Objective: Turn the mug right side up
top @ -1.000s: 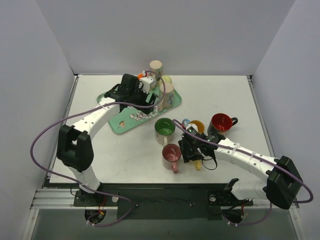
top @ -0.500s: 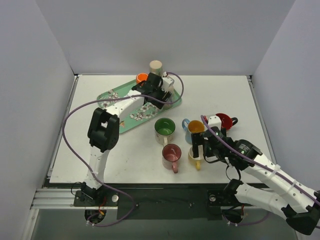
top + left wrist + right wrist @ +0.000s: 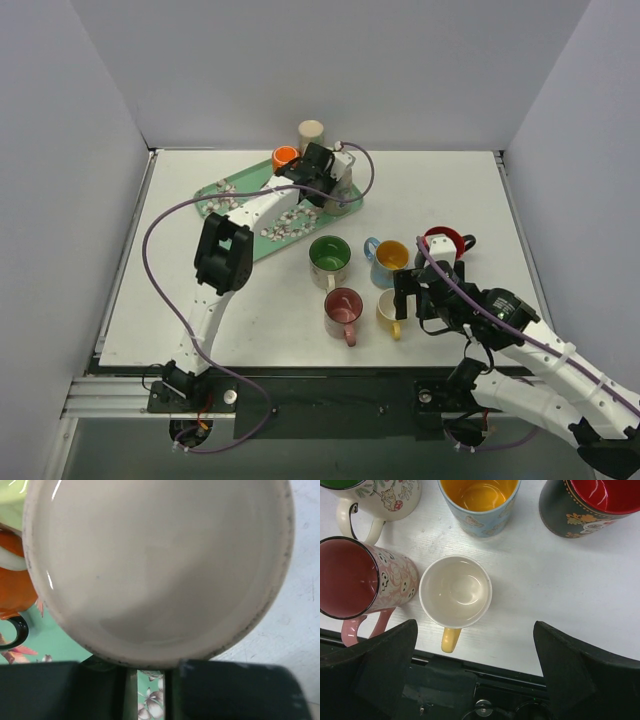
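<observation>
Top external view: left arm stretches to the tray (image 3: 215,195) for an inverted mug (image 3: 160,565).
The mug stands on the tray's far right end, mouth down and base up toward the wrist camera, long axis vertical; its handle is hidden. Left jaws are pinched to a slit at its near side, evidently gripping it to lift and flip, though the contact is out of sight. Right jaws gape wide and hold nothing, hanging well off the tray above a yellow-handled mug (image 3: 455,590), seemingly parked clear of the work.
</observation>
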`<state>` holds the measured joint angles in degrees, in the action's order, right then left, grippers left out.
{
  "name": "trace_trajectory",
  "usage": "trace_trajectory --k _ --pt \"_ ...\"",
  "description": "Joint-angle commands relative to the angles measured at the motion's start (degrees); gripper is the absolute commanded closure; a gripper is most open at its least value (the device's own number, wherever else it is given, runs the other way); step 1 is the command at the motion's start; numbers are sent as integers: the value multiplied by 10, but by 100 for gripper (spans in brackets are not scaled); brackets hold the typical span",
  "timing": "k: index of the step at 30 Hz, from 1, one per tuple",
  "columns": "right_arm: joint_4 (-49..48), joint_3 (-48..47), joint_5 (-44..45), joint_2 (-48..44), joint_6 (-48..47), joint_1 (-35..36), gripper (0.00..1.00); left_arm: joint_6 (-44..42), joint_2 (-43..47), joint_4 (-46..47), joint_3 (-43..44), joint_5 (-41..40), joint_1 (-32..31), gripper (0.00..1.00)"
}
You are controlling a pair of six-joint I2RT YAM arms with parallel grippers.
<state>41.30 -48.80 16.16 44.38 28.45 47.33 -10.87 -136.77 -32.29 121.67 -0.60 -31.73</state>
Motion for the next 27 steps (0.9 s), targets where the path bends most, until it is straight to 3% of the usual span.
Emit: trace_trajectory --k 1,10,18,22,27 --pt "19 0 18 -7 3 1 6 9 12 -28 23 6 2 100" --pt "-7 -12 24 -17 -3 5 6 79 138 -77 24 148 42 100" --pt "-60 -30 26 -30 -8 18 7 221 178 -158 125 298 130 100" --pt "-160 -38 2 -45 -24 27 7 255 240 -152 93 366 138 100" --pt "-403 -44 -82 -23 -43 27 7 321 295 -132 88 482 136 100"
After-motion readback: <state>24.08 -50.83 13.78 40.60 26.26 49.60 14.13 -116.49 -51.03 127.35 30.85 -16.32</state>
